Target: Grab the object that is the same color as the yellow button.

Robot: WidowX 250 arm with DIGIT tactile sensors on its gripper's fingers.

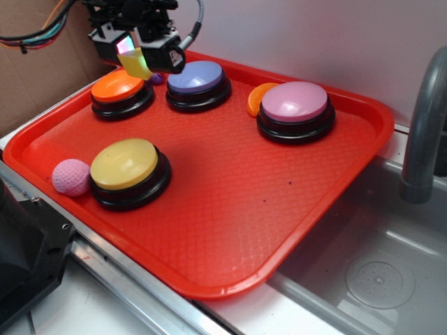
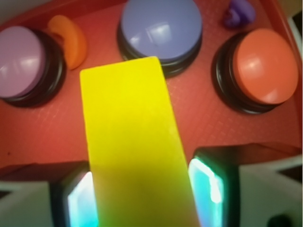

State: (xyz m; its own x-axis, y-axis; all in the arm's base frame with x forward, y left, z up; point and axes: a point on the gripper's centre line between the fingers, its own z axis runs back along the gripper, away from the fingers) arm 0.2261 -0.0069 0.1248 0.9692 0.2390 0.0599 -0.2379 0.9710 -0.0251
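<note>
A red tray (image 1: 230, 230) with a waffled surface sits across the rim of a grey sink (image 1: 377, 272), whose faucet (image 1: 422, 125) rises at the right; a white wall stands behind, with cardboard at the far left. Nearest on the tray is the yellow button (image 1: 124, 163), with a pink ball (image 1: 71, 176) touching its left side. Farther back stand three more buttons: an orange button (image 1: 117, 86) at the far left, a purple button (image 1: 196, 77) in the middle and a pink button (image 1: 295, 102) to the right, with an orange slice (image 1: 257, 98) tucked against the pink one's left edge. A small purple piece (image 2: 239, 12) lies between the orange and purple buttons. At the far left, above the orange button, the gripper (image 1: 134, 59) hangs clear of the tray, its two fingers closed against the sides of the yellow block (image 2: 135, 142). The block is off the tray, pointing out beyond the fingertips.
</note>
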